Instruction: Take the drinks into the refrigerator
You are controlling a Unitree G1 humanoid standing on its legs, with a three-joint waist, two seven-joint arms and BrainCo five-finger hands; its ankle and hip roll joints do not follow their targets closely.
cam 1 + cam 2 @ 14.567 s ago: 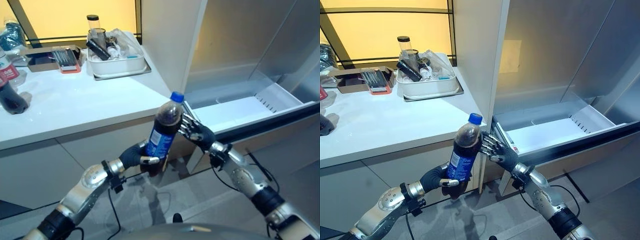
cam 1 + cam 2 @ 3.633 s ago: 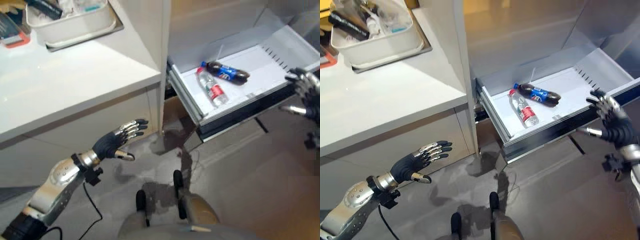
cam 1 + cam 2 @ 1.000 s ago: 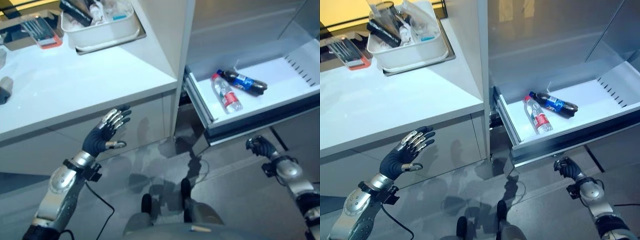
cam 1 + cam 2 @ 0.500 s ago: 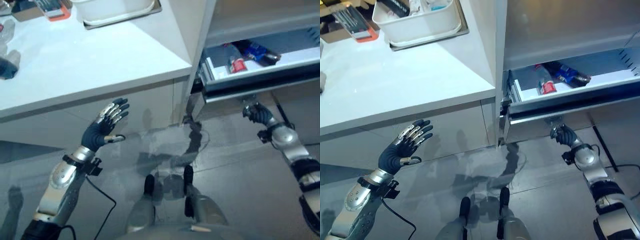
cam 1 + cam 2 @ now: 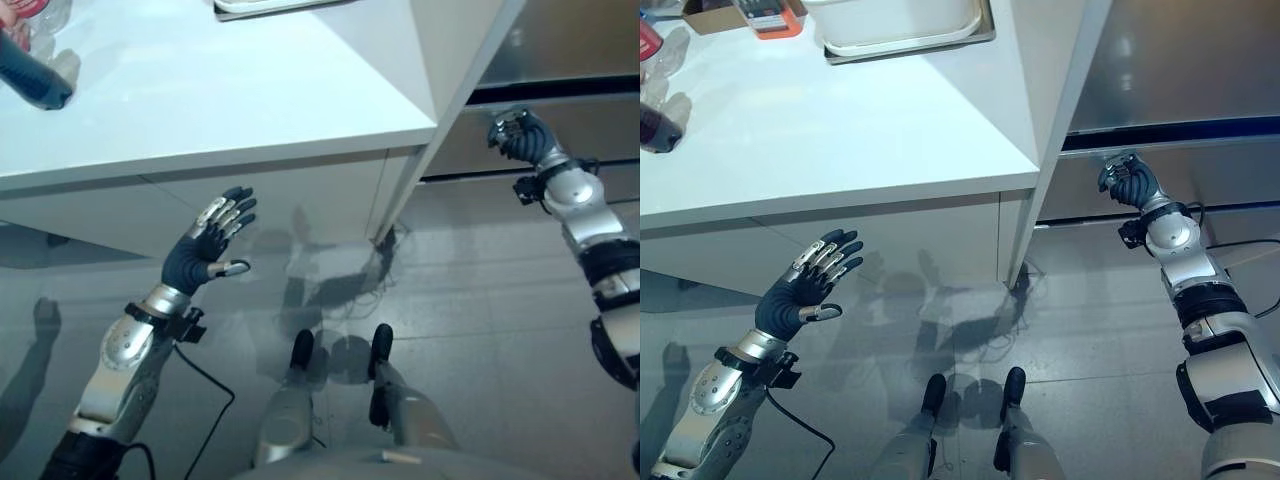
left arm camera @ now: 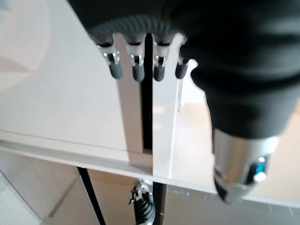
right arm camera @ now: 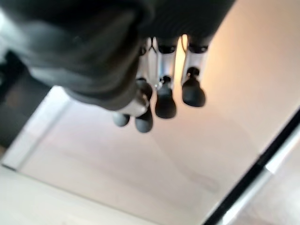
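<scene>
from the left eye view, the left hand (image 5: 205,250) hangs in front of the white cabinet below the white counter (image 5: 230,90), fingers spread and straight, holding nothing. the right hand (image 5: 520,135) is up against the front of the refrigerator drawer (image 5: 580,125), which sits pushed in flush, so the drinks inside cannot be seen. a dark bottle (image 5: 30,80) stands at the counter's far left. the right eye view adds a white tray (image 5: 905,30) at the counter's back. the left wrist view looks past straight fingers (image 6: 136,65) at pale panels. in the right wrist view the fingers (image 7: 164,101) curl in, empty, near the drawer face.
</scene>
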